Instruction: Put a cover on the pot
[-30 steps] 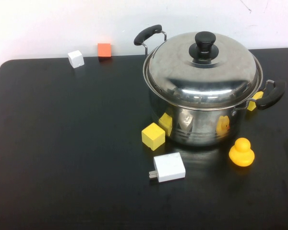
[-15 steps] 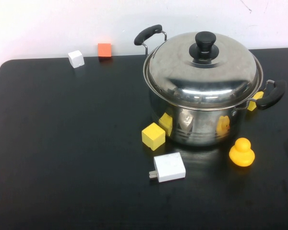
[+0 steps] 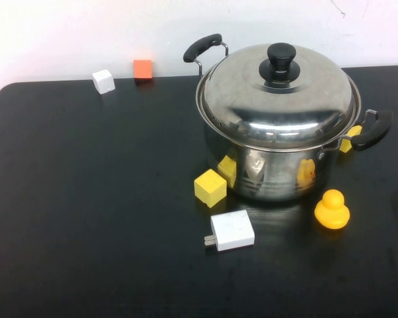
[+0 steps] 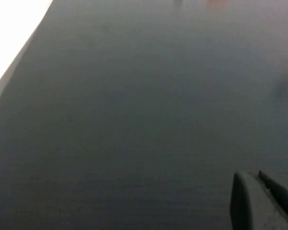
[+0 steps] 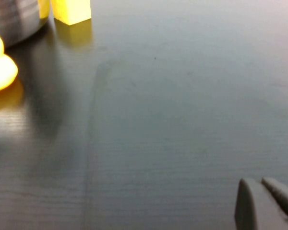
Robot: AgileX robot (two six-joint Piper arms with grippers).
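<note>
While you look down from the high view, the black table (image 3: pixel 86 199) fills nearly everything before you, running back to a pale wall. On its far right stands the pot (image 3: pixel 272 169), upright, its opening facing straight up and closed by the domed steel lid (image 3: pixel 278 99), which sits level on the rim with its black knob (image 3: pixel 280 61) on top. You can read the pot's long axis through its two black handles: the rear handle (image 3: pixel 202 46) points toward the far left, the near handle (image 3: pixel 370 129) toward the right, so the line runs diagonally across the table. Just in front of the pot lies a white charger (image 3: pixel 231 230) with its prongs pointing left. A yellow rubber duck (image 3: pixel 331 211) sits near the pot's front right, apart from it. A yellow block (image 3: pixel 210 187) rests just beside the pot's front left wall, and another yellow block (image 3: pixel 347 140) peeks out behind the near handle. Well apart, at the far left edge, sit an orange block (image 3: pixel 142 69) and a white block (image 3: pixel 103 81). Neither arm appears in the high view. Your left gripper (image 4: pixel 264 201) hangs low over bare table, and your right gripper (image 5: pixel 266 203) hangs over table near the duck; both are shut and empty.
</note>
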